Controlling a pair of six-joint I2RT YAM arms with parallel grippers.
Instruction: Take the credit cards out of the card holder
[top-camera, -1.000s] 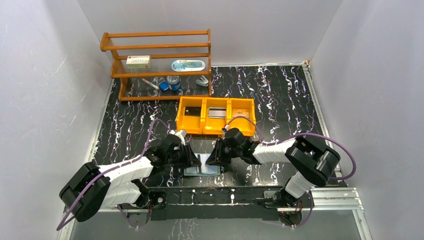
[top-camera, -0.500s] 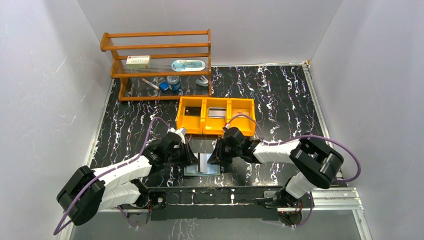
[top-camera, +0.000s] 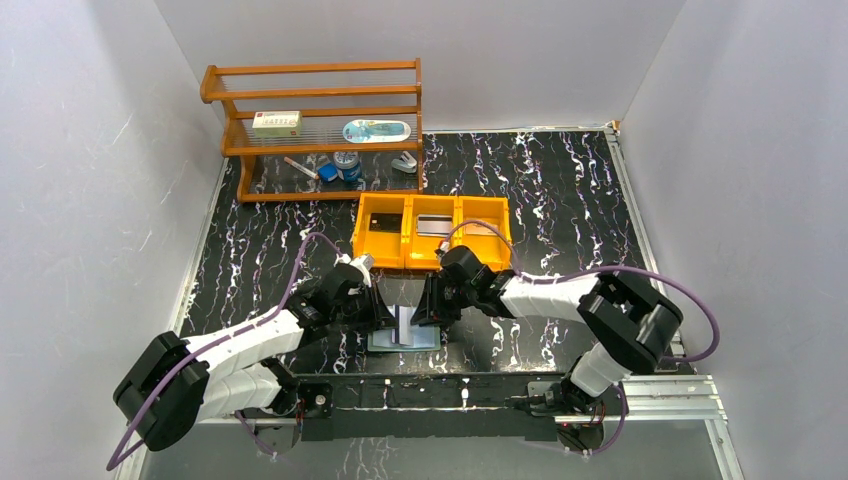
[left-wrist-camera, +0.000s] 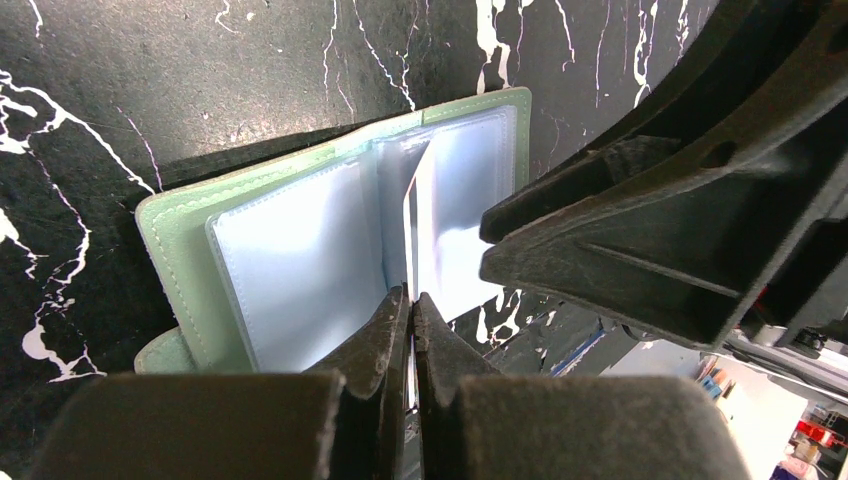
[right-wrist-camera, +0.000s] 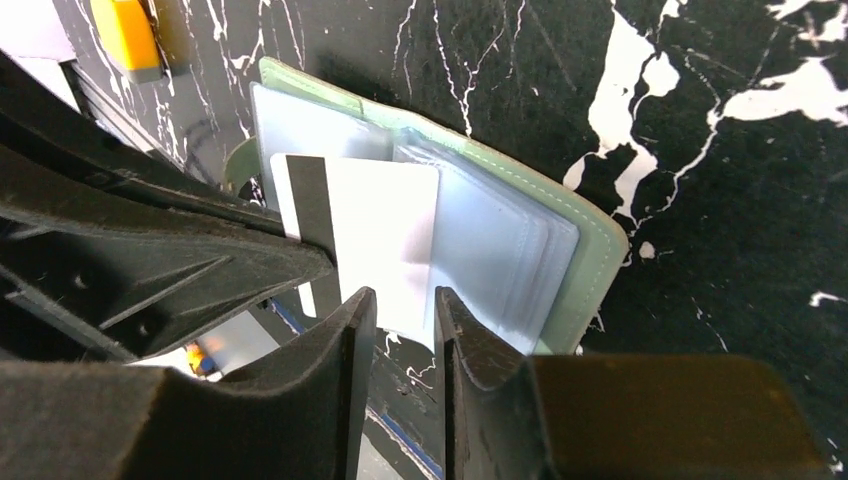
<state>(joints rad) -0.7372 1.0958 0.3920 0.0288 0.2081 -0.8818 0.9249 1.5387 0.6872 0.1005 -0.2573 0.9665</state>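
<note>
Your holder (left-wrist-camera: 175, 240), open on worktop (left-wrist-camera: 100, 80). One card (right-wrist-camera: 385, 225), upright: left jaws clenched on it. Right jaws parted, grasping nothing.

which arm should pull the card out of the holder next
Left: left tool is shut on the upright card in the open card holder; right tool is open, holding nothing.

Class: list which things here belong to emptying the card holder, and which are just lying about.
Job: card holder, credit card, left fingers, right fingers, probably the orange tray.
Lying about: wooden rack, white box, oval blue item.
</note>
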